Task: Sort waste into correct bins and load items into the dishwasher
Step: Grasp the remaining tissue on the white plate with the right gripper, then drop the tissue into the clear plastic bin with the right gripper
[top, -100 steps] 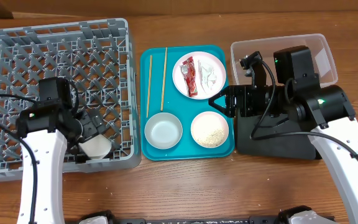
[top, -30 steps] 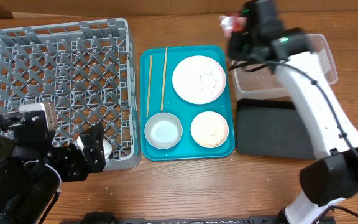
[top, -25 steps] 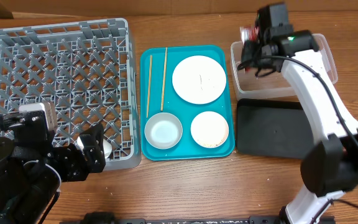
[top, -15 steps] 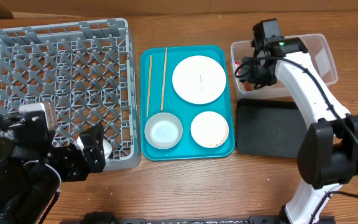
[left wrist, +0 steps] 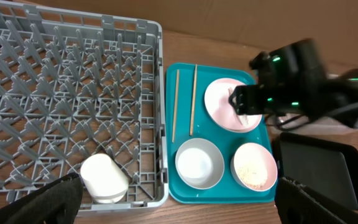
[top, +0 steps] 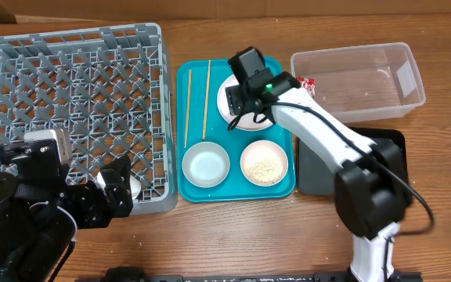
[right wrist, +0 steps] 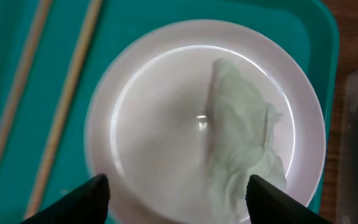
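Since the earlier frames the right arm has swung from the clear plastic bin point(top: 358, 72) back over the teal tray point(top: 196, 189), and the red wrapper it carried off the white plate point(right wrist: 166, 112) now lies as a red scrap point(top: 305, 81) at the bin's near-left corner; whether it rests inside the bin or just outside its rim cannot be told. The right gripper point(right wrist: 178, 198) hangs spread wide above the plate, its two dark fingertips point(right wrist: 86, 198) at the bottom of the wrist view with nothing between them. A crumpled white tissue point(right wrist: 241, 143) lies on the plate, right of the plate's middle.

Taking the tray as the landmark: the plate sits in its far-right part, a pair of wooden chopsticks point(top: 196, 98) lies lengthwise along its far-left part, an empty white bowl point(top: 206, 165) occupies its near-left corner, and a bowl of pale grains point(top: 264, 163) its near-right corner. The grey dish rack point(top: 69, 70) stands just left of the tray; a white cup point(left wrist: 104, 178) lies on its side in the rack's near corner closest to the tray. The black tray point(top: 382, 176) lies right of the teal one, partly under the right arm.

The left gripper point(top: 120, 194) hovers high above the rack and the cup, jaws parted and empty.

No readable writing shows on any item.
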You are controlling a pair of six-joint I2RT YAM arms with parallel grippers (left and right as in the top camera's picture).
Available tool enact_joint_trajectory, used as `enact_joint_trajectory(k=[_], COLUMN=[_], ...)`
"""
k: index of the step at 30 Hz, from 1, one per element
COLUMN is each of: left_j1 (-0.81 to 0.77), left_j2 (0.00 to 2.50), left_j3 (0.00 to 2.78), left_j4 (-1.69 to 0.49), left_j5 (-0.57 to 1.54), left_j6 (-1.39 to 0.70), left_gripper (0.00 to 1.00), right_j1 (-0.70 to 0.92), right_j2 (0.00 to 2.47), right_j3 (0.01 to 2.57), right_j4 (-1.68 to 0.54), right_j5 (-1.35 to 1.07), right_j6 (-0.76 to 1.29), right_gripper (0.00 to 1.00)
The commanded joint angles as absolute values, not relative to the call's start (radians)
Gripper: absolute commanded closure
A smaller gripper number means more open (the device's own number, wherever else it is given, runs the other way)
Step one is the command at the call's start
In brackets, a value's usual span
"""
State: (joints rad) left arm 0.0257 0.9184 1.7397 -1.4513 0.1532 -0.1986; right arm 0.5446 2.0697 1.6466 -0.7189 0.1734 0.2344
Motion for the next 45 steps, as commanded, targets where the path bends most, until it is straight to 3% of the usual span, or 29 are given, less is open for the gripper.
enact_joint_trajectory(k=[1,6,8,9,11,22,29,31,33,34,41,45], left_j1=[0.019,0.019,0.019,0.019,0.019,0.019,0.019,0.019,0.019,0.019,0.019,0.019], left_j2=[0.915,0.915,0.915,0.915,0.915,0.915,0.915,0.915,0.915,0.915,0.915,0.915], left_j3=[1.738,1.738,1.738,1.738,1.738,1.738,1.738,1.738,1.738,1.738,1.738,1.738], left_j4=[-1.449,-1.449,-1.449,-1.449,-1.449,-1.449,-1.449,-1.449,-1.449,-1.449,-1.449,-1.449], left_j5=[0.147,0.147,0.147,0.147,0.147,0.147,0.147,0.147,0.147,0.147,0.147,0.147], left_j6=[-0.179,-0.179,-0.179,-0.179,-0.179,-0.179,-0.179,-0.179,-0.179,-0.179,-0.179,-0.179], left_gripper=[0.00,0.00,0.00,0.00,0.00,0.00,0.00,0.00,0.00,0.00,0.00,0.00], right_j1=[0.506,0.488,0.488,0.489,0.491,0.378,0.222,0.197,0.179,0.171,0.189,0.298], right_j2=[2.150,2.202,2.204,2.196,2.173,1.863,1.864,1.876,1.880,1.880,1.805,1.692], right_j3=[1.636,1.636,1.636,1.641,1.666,1.756,1.702,1.649,1.616,1.613,1.624,1.623], right_j4=[-0.693,-0.693,-0.707,-0.733,-0.786,-0.955,-1.004,-0.979,-0.966,-0.976,-1.057,-1.175], right_j5=[0.240,0.142,0.107,0.083,0.059,0.086,0.060,0.058,0.058,0.056,0.002,-0.025], right_j6=[0.240,0.240,0.240,0.240,0.244,0.285,0.284,0.279,0.253,0.254,0.254,0.254], right_gripper=[0.30,0.51,0.71,0.91,0.96,0.96,0.95,0.89,0.51,0.40,0.38,0.38])
